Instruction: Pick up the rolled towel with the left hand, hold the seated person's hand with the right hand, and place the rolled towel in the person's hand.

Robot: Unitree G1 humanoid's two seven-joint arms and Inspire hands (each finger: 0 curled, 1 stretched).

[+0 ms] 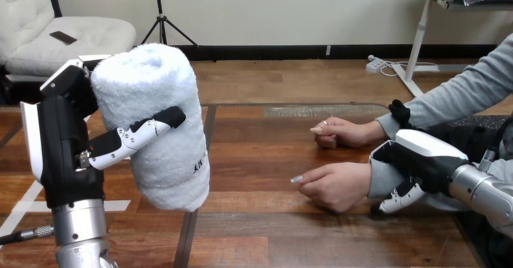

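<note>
My left hand point(63, 144) is raised at the view's left, shut on the rolled white towel point(157, 123), which stands nearly upright above the table with my thumb across its front. At the right, my right hand point(423, 159) sits on the grey-sleeved wrist of the person's nearer hand point(336, 184). Its fingers curl over the wrist and its thumb comes under the near side. That hand rests on the table, loosely curled with its fingers pointing left. The person's other hand point(342, 132) lies just behind it, also on the table.
The wooden table point(260, 232) stretches between the towel and the person's hands, with a glass-like panel edge point(302, 106) at its far side. The person's grey-sleeved arm point(466, 92) comes in from the right edge.
</note>
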